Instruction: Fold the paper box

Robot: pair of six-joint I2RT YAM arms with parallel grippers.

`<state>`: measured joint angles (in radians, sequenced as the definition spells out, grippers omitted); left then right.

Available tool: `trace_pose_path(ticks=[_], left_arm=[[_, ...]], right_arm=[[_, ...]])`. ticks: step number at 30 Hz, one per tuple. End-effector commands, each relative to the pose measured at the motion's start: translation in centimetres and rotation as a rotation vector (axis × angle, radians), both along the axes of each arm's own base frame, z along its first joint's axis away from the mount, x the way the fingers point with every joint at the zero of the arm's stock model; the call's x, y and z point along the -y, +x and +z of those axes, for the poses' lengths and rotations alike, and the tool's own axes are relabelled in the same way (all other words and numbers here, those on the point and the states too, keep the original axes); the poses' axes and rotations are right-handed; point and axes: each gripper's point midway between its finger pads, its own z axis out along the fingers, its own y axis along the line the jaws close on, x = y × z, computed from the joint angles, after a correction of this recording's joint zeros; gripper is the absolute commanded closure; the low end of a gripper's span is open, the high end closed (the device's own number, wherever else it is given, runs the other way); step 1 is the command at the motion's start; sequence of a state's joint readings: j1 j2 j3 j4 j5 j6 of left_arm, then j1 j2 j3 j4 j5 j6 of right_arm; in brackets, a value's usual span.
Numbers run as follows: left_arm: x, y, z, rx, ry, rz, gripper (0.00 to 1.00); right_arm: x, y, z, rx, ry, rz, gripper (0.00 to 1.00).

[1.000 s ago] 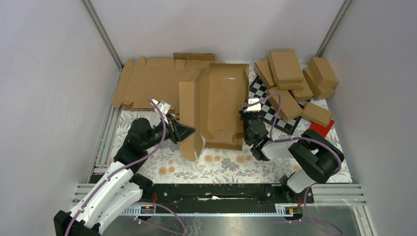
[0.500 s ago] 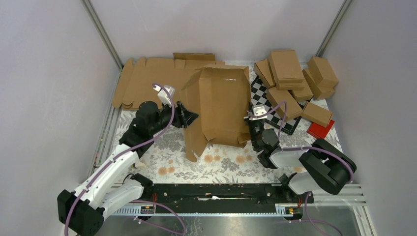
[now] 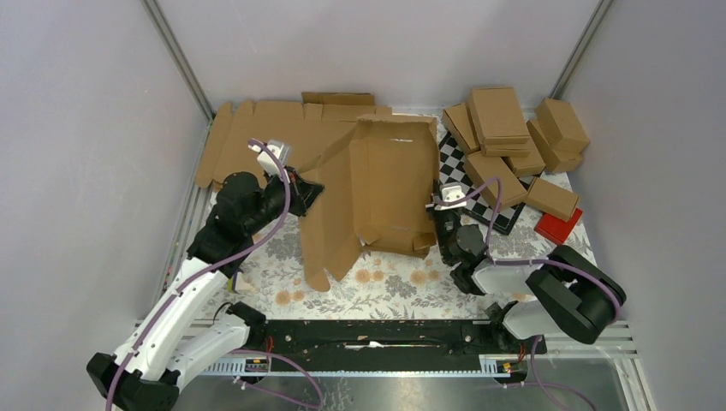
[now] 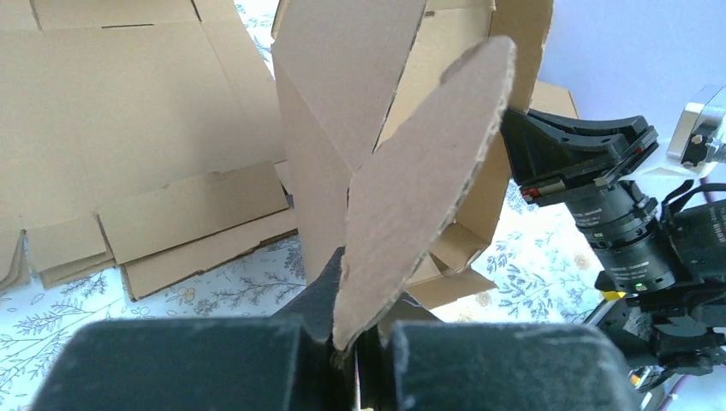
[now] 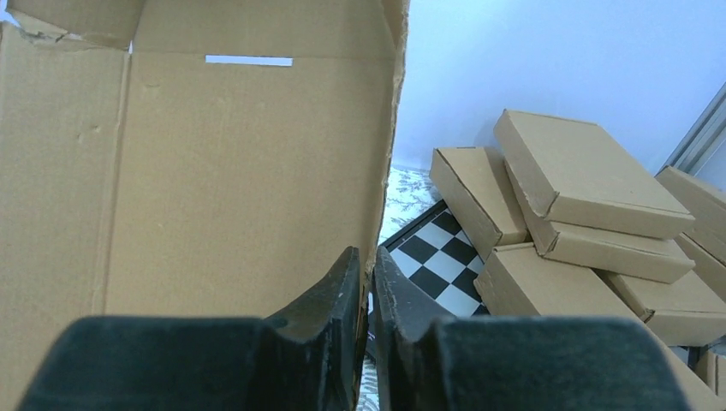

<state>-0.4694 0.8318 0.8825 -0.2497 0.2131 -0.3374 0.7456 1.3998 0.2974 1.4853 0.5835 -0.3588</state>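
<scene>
Blanks [image 3: 257, 141] behind paper box [image 3: 389, 184], pile [image 3: 505, 128] rightward

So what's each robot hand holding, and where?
The paper box: left gripper pinches a rounded flap, right gripper seems to pinch its side edge.

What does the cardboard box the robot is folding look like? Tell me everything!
The paper box is plain brown corrugated cardboard and only half folded. Its big panel stands up in the middle of the flowery table, with its bottom resting on the table. Side walls and flaps stick out, and there is a thin slot near the top. The left gripper is shut on a rounded flap. The right gripper sits at the box's right edge, but I cannot tell if it is pinching it.
</scene>
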Motion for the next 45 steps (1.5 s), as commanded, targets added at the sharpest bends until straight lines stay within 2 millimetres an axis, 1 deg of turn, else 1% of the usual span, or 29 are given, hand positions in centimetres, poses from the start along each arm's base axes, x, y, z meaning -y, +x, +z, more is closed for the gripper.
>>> trace_pose_path(ticks=[1,2,4,6,8,9,13,15,19,22,26,29,32,33,35,38,39,41,42,45], left_arm=[[-0.3,-0.7,2.7,0.104,0.016,-0.032,1.0],[-0.3,-0.9,2.9,0.121,0.012,-0.035,1.0],[-0.5,-1.4,3.2,0.161,0.003,-0.04,1.0],[-0.6,-1.9,3.6,0.198,-0.009,-0.051,1.0],[-0.5,-2.6,4.1,0.235,-0.026,-0.075,1.0],[-0.3,-2.9,4.3,0.245,-0.032,-0.092,1.0],[0.3,-3.9,4.2,0.255,-0.043,-0.154,1.0],[0.4,-4.0,3.8,0.25,-0.042,-0.165,1.0],[0.6,-4.4,3.2,0.242,-0.054,-0.18,1.0],[0.8,-4.9,2.7,0.229,-0.079,-0.197,1.0],[0.7,-5.4,1.3,0.197,-0.096,-0.196,1.0],[0.8,-5.9,0.8,0.183,-0.13,-0.203,1.0],[1.2,-6.5,1.0,0.181,-0.169,-0.233,1.0],[1.4,-6.6,1.1,0.179,-0.177,-0.243,1.0],[1.6,-6.6,0.9,0.166,-0.179,-0.253,1.0],[1.7,-6.3,0.6,0.15,-0.178,-0.25,1.0],[1.7,-6.3,0.6,0.149,-0.179,-0.249,1.0],[1.7,-6.2,0.8,0.153,-0.18,-0.244,1.0],[1.7,-6.1,1.3,0.174,-0.188,-0.245,1.0],[1.9,-6.1,1.7,0.175,-0.205,-0.25,1.0]], right_arm=[[-0.7,-0.1,0.3,-0.077,0.015,0.025,0.79],[-0.3,-0.1,0.7,-0.118,0.05,0.005,0.77],[0.7,-0.5,-0.6,-0.243,0.119,-0.058,0.74],[1.2,-1.3,-1.5,-0.317,0.142,-0.067,0.69],[1.2,-2.3,-1.8,-0.358,0.164,-0.037,0.62],[1.1,-2.7,-2.1,-0.38,0.17,-0.022,0.61],[1.5,-4.1,-2.5,-0.432,0.165,0.004,0.61],[1.5,-4.5,-2.9,-0.448,0.154,0.023,0.54],[0.3,-5.0,-3.7,-0.495,0.134,0.092,0.48],[-1.1,-5.6,-5.2,-0.578,0.122,0.149,0.43],[-2.0,-6.2,-6.9,-0.66,0.167,0.174,0.42],[-2.8,-6.7,-6.9,-0.678,0.212,0.213,0.43],[-4.3,-7.3,-6.5,-0.703,0.213,0.301,0.28],[-4.7,-7.4,-6.6,-0.718,0.204,0.32,0.26],[-5.2,-7.7,-7.0,-0.756,0.167,0.344,0.2],[-5.4,-8.6,-8.3,-0.804,0.089,0.388,0.03],[-5.4,-8.9,-8.6,-0.814,0.064,0.403,0.01],[-5.3,-9.5,-9.3,-0.826,0.029,0.432,0.0],[-5.7,-10.0,-9.5,-0.832,0.019,0.469,0.0],[-5.6,-10.5,-10.1,-0.848,0.011,0.481,0.01]])
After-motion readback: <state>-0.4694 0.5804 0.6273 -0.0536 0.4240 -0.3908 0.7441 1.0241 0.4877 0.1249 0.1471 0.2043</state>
